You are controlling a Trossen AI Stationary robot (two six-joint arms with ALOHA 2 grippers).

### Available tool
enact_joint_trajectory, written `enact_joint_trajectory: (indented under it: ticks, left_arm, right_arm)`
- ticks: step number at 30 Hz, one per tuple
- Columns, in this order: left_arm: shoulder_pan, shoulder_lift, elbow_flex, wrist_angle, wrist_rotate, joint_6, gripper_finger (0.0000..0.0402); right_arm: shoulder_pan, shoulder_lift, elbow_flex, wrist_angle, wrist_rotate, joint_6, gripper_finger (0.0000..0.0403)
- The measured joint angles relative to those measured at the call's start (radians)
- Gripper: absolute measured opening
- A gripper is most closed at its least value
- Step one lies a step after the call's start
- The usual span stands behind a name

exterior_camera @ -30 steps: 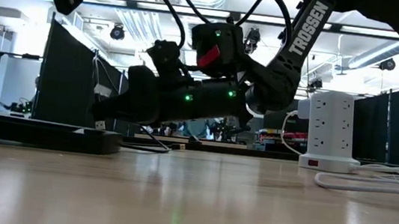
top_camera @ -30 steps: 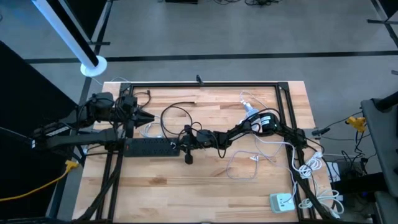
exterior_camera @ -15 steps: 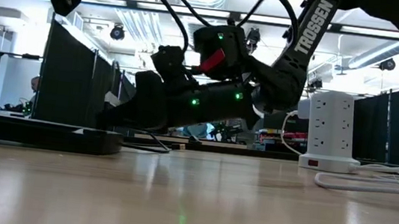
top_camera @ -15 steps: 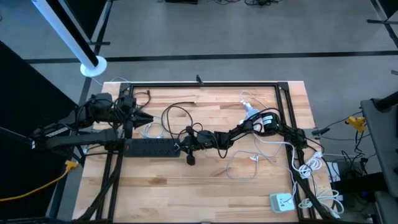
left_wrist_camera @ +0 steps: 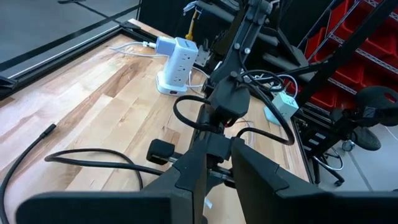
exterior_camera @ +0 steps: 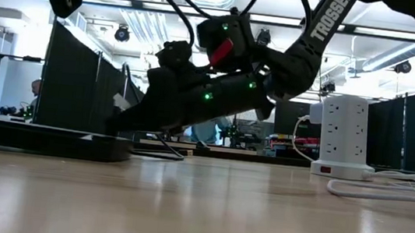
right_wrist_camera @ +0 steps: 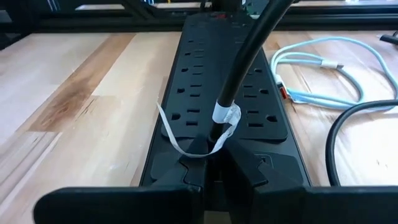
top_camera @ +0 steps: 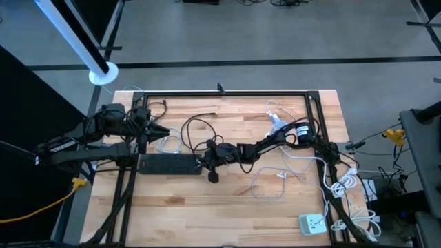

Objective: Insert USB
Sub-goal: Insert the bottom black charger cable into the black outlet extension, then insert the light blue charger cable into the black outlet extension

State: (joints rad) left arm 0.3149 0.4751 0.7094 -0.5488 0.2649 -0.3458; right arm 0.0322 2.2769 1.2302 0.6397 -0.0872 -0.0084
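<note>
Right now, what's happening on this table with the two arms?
The right gripper is shut on a black cable, holding its plug end down at the near end of the black power strip. Whether the plug is seated cannot be seen. The left gripper waits by the table's left edge, above the strip. A white tower power strip stands with an adapter plugged into it.

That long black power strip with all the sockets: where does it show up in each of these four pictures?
High view: the black power strip lies left of centre on the wooden table.
Low view: a low dark bar at the left edge.
Left wrist view: not clearly in it.
Right wrist view: fills the centre, running away from the right gripper.
Shared landmark: the black cable that the right gripper holds over the strip.
</note>
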Motion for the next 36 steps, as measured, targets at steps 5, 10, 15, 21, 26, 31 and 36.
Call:
enact_joint_trajectory:
  ticks: [5, 10, 15, 21, 26, 31, 36]
  left_arm:
    - [0.000, 0.003, 0.000, 0.000, 0.000, -0.017, 0.0064]
    - [-0.002, 0.027, 0.042, -0.001, 0.000, -0.019, 0.0056]
    - [-0.002, 0.040, 0.117, 0.000, 0.013, 0.024, 0.0038]
    - [-0.002, 0.025, 0.166, -0.016, 0.015, 0.033, 0.0028]
    - [-0.002, 0.000, 0.167, -0.058, 0.015, 0.026, 0.0027]
    - [-0.002, -0.017, 0.163, -0.102, 0.015, 0.030, 0.0027]
    - [-0.002, -0.019, 0.138, -0.105, 0.004, 0.044, 0.0027]
  right_arm:
    - [0.002, -0.069, 0.003, -0.107, 0.000, -0.090, 0.0018]
    - [0.003, -0.118, 0.041, -0.251, 0.008, -0.107, 0.0026]
    - [0.003, -0.141, 0.114, -0.438, 0.008, -0.111, 0.0117]
    - [0.005, -0.181, 0.229, -0.704, 0.001, -0.070, 0.0237]
    - [0.006, -0.253, 0.315, -0.914, 0.001, -0.028, 0.0310]
    - [-0.002, -0.340, 0.349, -1.085, 0.023, 0.061, 0.0344]
    - [-0.016, -0.440, 0.350, -1.186, 0.045, 0.201, 0.0344]
